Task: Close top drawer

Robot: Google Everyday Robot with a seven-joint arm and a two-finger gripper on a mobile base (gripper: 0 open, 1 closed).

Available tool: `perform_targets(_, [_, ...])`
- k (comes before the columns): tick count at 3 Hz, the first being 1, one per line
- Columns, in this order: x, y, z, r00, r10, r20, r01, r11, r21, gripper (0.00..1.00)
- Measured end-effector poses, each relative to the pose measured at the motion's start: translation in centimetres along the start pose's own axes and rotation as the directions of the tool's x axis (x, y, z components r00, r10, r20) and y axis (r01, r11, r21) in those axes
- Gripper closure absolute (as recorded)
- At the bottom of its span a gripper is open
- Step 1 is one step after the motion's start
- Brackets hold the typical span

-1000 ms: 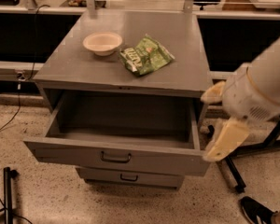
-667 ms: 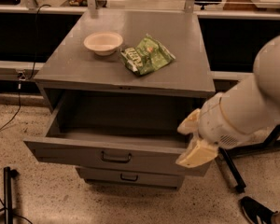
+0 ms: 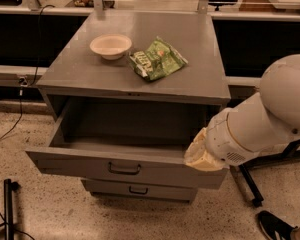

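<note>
The top drawer [image 3: 90, 160] of the grey cabinet is pulled wide open; its inside looks empty. Its flat front carries a small dark loop handle [image 3: 124, 169] at centre. My gripper [image 3: 201, 156] is at the drawer's right front corner, at or just over the top edge of the front panel, on the end of the big white arm [image 3: 270, 119] that reaches in from the right. The fingers point left and down beside the cream wrist.
A second drawer [image 3: 140, 189] with a like handle shows below. On the cabinet top [image 3: 80, 69] sit a cream bowl [image 3: 110, 45] and a green snack bag [image 3: 156, 59]. A dark stand foot [image 3: 250, 189] and a shoe [image 3: 275, 226] are at the lower right; a black pole [image 3: 9, 209] is at the lower left.
My arm has swung left and inward, from beside the cabinet's right side to the drawer's right front corner. The drawer looks just as far open.
</note>
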State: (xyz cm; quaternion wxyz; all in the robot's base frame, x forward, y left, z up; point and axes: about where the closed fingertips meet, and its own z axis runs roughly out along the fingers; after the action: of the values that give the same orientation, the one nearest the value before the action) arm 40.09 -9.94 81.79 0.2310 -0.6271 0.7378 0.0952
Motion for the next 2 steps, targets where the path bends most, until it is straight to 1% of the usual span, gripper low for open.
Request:
perform_targets(1, [-0.4,1.7,3.5,1.000,-0.018,0.006,0.018,0.9997,-0.013,1.00])
perform_targets(2, [0.6,2.4,8.6,0.999,0.001,0.039,-0.004,0.9971,0.077,1.00])
